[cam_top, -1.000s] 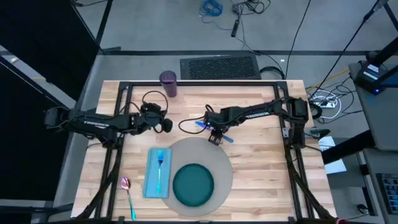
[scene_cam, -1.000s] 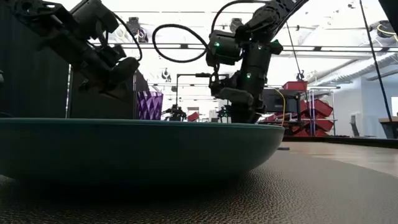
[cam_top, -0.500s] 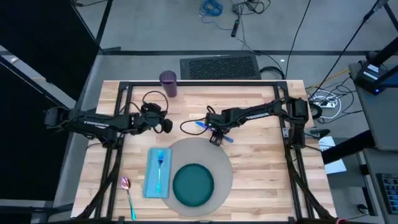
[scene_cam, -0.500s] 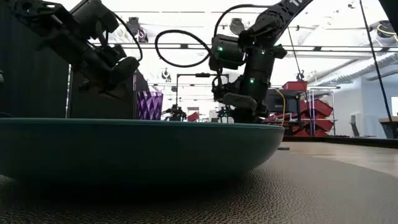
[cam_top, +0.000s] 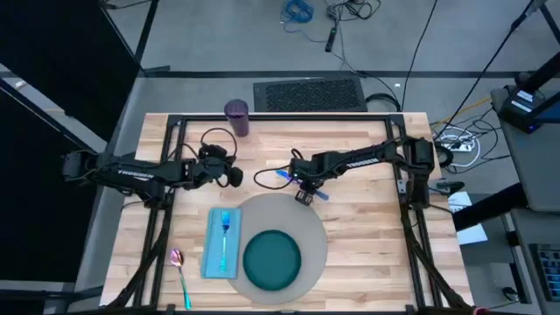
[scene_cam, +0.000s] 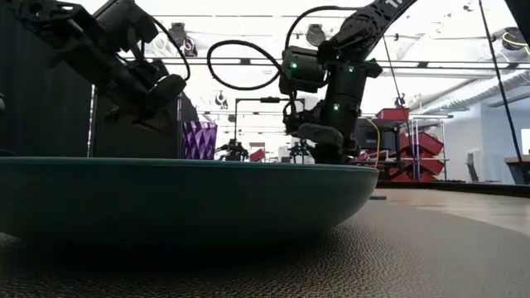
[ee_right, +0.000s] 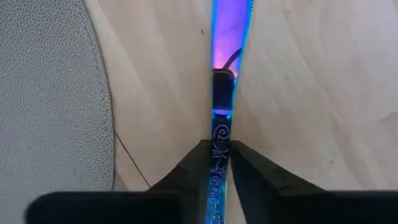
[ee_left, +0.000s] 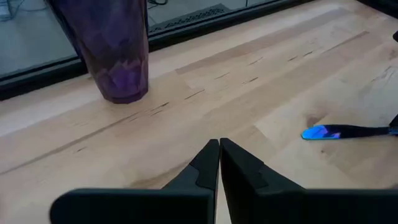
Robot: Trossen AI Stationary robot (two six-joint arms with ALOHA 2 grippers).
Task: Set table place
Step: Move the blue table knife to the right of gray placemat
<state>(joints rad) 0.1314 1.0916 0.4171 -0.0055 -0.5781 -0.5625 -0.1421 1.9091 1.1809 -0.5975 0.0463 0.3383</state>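
Note:
The blue knife [cam_top: 283,177] lies slanted on the wooden table [cam_top: 367,219], just beyond the far edge of the round grey mat [cam_top: 293,210]. My right gripper [cam_top: 302,191] is shut on its handle. The teal plate [cam_top: 272,260] sits on the mat. A light blue napkin [cam_top: 220,249] with the blue fork [cam_top: 226,226] on it overlaps the mat's left edge. The pink-bowled spoon [cam_top: 180,271] lies left of the napkin. The purple cup [cam_top: 236,117] stands at the far edge. My left gripper [ee_left: 219,149] hangs shut over bare wood, left of the knife. My right gripper pinches the knife's patterned handle [ee_right: 219,140] between its two fingers. The fingers come from above and lie along the knife, whose blade [ee_right: 227,37] runs on away from them. Whether the knife rests on the wood or is lifted, I cannot tell.
A black metal frame [cam_top: 280,118] edges the table's far side and runs down both sides under the arms. Bare wood shows right of the mat and between the cup and the knife. A dark grille [cam_top: 308,93] lies on the floor beyond the table.
My right gripper has tipped and shifted a little over the knife, then kept still. The knife stays where it was.

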